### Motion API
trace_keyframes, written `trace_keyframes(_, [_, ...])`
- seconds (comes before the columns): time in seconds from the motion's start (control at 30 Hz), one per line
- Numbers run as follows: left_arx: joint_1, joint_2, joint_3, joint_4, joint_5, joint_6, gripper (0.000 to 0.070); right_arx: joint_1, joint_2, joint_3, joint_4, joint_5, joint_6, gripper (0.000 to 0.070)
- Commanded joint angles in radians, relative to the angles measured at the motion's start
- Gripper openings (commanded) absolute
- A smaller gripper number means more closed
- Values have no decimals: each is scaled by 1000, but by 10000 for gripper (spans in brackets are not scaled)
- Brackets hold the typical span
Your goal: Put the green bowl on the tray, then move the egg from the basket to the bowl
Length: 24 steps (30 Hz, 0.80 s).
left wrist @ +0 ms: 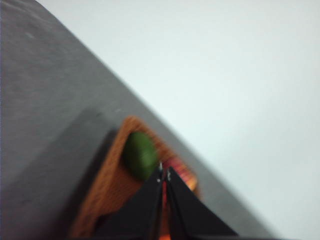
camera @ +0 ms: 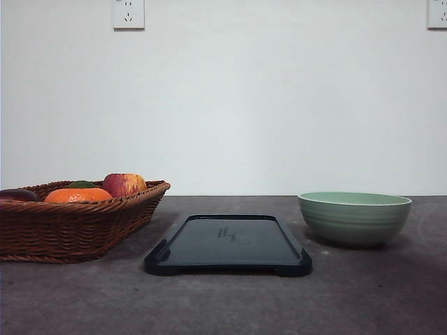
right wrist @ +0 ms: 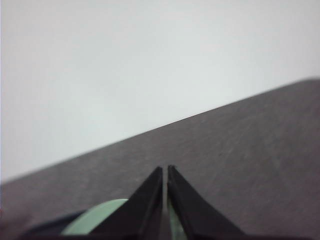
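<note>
Front view: pale sage-green ceramic bowl (camera: 354, 217) sits on grey tabletop (camera: 223, 300), right of glossy black rectangular tray (camera: 228, 244) w/ brown wicker basket (camera: 73, 223) at left; both pincers pressed together.

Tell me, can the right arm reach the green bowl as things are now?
Probably yes. The green bowl stands alone on the table, to the right of the tray, with nothing on it or against it. The right tool is shut, so it must open first.
</note>
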Motion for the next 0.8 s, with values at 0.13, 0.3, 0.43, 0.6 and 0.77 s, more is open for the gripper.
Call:
trace_keyframes(0.13, [0,1,0,171,4,56,1,0,2,30,8,-58,165,7])
trace_keyframes(0.3, [0,42,91,68,5,161,2,0,17,93,-26,-104,153,6])
trace_keyframes(0.43, [0,122,201,-28,36,252,2,0,82,178,-120,-134,88,6])
trace_keyframes(0.6, [0,254,335,-80,59,476,1,0,214,303,-205,-183,-47,6])
trace_keyframes(0.77, [-2,396,477,-137,101,585,2,1,349,421,-240,-246,-168,6])
